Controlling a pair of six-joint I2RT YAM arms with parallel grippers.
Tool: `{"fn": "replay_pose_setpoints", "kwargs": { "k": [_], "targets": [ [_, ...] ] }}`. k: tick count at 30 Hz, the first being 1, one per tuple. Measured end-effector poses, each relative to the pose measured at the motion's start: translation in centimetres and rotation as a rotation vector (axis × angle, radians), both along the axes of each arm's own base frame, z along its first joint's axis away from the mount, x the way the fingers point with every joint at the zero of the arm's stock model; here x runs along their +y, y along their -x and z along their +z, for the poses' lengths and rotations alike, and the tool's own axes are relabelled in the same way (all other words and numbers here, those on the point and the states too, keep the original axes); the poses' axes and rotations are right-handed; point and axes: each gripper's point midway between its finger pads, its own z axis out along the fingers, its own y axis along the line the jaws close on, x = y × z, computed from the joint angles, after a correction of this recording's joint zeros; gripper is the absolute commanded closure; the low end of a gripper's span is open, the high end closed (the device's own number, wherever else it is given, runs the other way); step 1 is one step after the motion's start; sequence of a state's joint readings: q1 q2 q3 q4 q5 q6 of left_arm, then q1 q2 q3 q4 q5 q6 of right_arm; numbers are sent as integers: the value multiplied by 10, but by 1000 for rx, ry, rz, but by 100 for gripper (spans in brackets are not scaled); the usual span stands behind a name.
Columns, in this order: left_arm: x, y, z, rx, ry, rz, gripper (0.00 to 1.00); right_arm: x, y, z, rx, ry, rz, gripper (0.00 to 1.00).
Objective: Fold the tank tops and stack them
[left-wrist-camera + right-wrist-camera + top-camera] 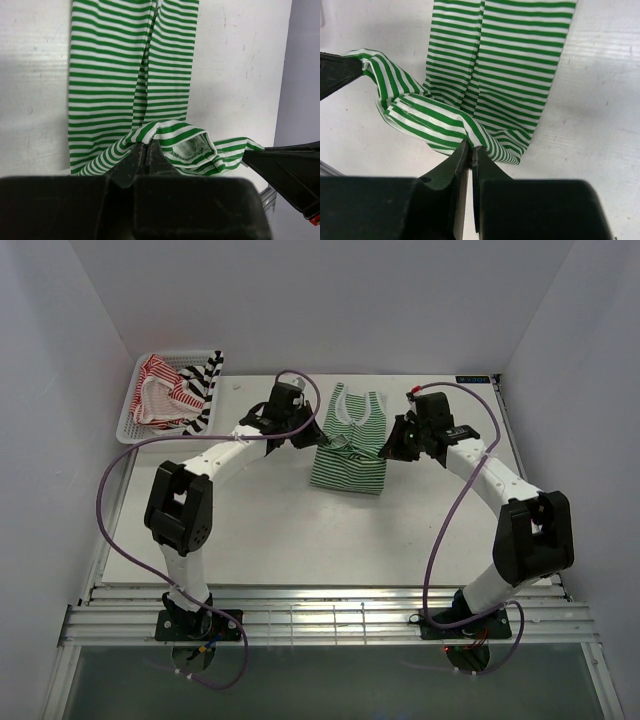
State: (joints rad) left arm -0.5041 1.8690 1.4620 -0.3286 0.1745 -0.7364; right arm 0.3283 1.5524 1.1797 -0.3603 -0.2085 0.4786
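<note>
The green-and-white striped tank top (348, 468) lies on the table (300, 535) just past centre toward 12 o'clock, its shoulder straps pointing to 12 and its body spread flat toward 6. Across its middle a band of cloth is raised off the rest. The left hand (322, 442) pinches that band at the garment's 9 o'clock side and the right hand (390, 451) pinches it at the 3 o'clock side. Each wrist view shows the fingers clenched tight on striped fabric.

Gripping both ends at once likely serves to keep the edge level, so the crease falls straight across the stripes. This looks like a crosswise fold under way, not yet laid down. Which edge has been picked up I cannot tell for sure.

The red-and-white tank top (160, 395) and the black-and-white tank top (205, 388) sit crumpled in the white mesh basket (127, 418) at 10 o'clock. They are well apart from the work, probably waiting their turn. Much of the task therefore seems to remain.
</note>
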Motion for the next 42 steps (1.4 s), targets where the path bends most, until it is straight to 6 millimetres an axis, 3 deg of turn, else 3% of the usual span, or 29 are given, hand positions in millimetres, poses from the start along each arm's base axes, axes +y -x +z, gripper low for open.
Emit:
{"fn": "replay_pose_setpoints", "kwargs": {
  "k": [6,20,25,35,40,42],
  "targets": [
    [-11,-29,2,-54,1,-42,100,-3,-29,-2,-25,-11,18,92],
    [-11,-58,-39,-21,-27,-58,100,-5,-73,-32,-10,-25,49,92],
    [-12,-68,-46,-18,-15,-69,100,-7,-83,-44,3,-29,47,92],
    [-12,-74,-86,40,-18,-81,100,-5,-95,-70,43,-42,58,92],
    [-13,-74,-85,37,-12,-85,100,-5,-97,-78,55,-42,57,91],
    [-12,-75,-85,39,-10,-83,94,-5,-98,-78,55,-43,55,87]
  ]
}}
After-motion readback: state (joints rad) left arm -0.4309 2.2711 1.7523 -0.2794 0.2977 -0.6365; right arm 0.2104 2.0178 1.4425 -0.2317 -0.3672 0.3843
